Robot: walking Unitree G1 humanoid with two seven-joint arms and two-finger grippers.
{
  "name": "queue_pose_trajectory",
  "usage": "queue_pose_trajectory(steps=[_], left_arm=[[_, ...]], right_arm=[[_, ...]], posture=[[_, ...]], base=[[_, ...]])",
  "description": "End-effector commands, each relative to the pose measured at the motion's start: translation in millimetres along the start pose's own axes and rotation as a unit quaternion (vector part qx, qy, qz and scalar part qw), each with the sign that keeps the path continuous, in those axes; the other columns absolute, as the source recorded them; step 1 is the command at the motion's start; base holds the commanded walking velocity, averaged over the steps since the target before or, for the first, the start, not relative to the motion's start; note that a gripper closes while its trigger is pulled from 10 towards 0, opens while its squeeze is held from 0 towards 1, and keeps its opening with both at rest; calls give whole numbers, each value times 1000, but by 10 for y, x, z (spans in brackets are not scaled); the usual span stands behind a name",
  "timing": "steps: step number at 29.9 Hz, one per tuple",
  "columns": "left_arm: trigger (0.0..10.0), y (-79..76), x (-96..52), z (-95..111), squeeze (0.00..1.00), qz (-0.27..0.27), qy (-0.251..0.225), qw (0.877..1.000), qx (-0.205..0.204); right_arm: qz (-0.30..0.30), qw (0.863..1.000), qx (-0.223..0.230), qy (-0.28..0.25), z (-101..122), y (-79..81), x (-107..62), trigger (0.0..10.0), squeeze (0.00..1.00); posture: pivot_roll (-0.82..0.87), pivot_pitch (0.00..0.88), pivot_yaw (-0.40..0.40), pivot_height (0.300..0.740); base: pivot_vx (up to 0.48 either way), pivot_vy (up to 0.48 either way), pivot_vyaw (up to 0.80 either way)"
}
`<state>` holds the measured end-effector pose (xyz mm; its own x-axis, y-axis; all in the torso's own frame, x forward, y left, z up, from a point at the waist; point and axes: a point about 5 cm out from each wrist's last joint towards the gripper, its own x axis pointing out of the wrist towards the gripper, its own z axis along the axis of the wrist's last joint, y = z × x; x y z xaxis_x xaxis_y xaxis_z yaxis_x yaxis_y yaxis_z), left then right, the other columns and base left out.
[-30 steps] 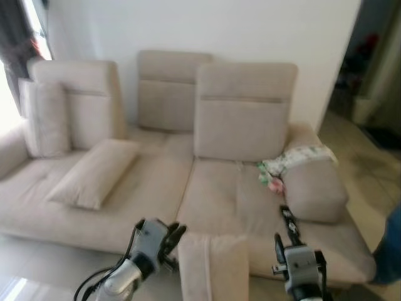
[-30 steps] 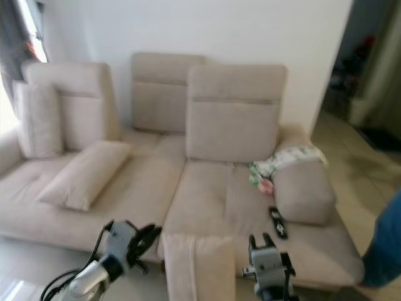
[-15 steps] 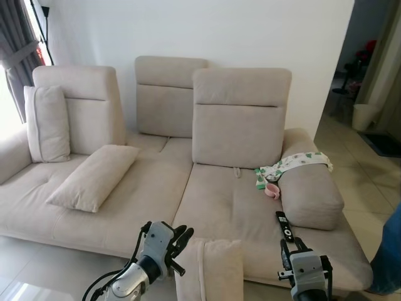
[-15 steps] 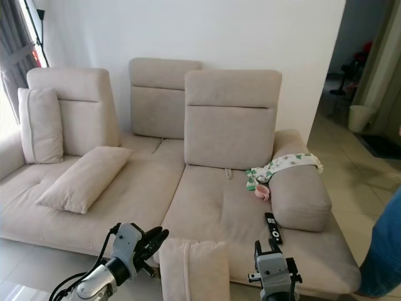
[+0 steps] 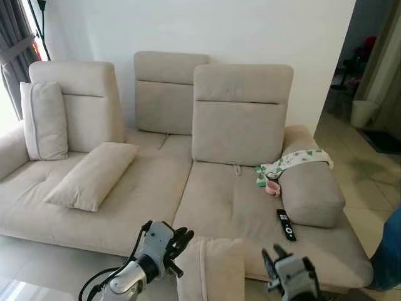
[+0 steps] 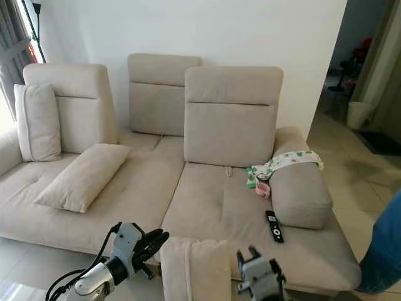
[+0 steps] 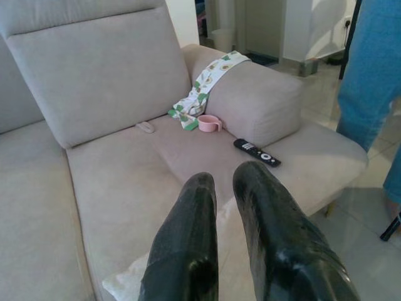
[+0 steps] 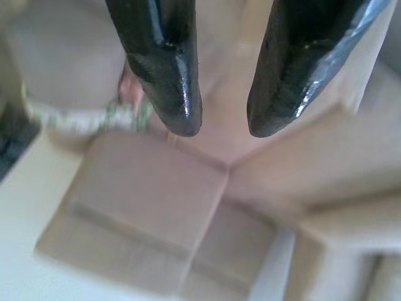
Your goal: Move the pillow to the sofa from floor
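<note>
Standing upright between the 2 arms, the pillow (image 5: 210,268) was just in front of the sofa (image 5: 188,188), its top edge level with the front lip of the seat. What bore its weight lay below the frame and could not be told.

The left gripper (image 5: 178,240) sat by the pillow's upper left edge, its fingers (image 7: 188,232) drawn close with only a narrow slit between them; they pinched no fabric. In the left wrist view pale cloth lay right under the fingertips, but the gripper held nothing.

The right gripper (image 5: 272,256) stood on the other side of the pillow, fingers (image 8: 166,75) clearly apart, not touching it.

On the sofa's right seat lay a remote (image 5: 286,224), a pink cup (image 5: 272,188) and a patterned cloth (image 5: 294,160) over the armrest, so the bare cushion directly ahead looked the sensible landing spot. Another long pillow (image 5: 93,174) rested on the sofa's left section.
</note>
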<state>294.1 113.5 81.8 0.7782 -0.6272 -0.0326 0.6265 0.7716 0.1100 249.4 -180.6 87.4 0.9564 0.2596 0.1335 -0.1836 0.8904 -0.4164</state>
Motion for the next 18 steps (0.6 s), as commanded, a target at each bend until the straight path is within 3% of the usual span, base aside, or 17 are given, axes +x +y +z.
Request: queue_pose_trajectory(steps=[1,4,18], left_arm=[[10000,1,2,-31,0,-5,9,1000,-4],[10000,11,-6,-32,0,-6,11,1000,0],[10000,-46,-57,-129,0,-27,39,999,12]], right_arm=[[32,999,1,-10,16,75,-15,10000,0],[68,997,-6,-19,34,133,-6,10000,0],[82,997,9,-11,-22,179,-37,10000,0]], posture=[[83,0,39,740],[89,0,32,740],[93,0,26,740]], base=[[0,0,0],[0,0,0],[0,0,0]])
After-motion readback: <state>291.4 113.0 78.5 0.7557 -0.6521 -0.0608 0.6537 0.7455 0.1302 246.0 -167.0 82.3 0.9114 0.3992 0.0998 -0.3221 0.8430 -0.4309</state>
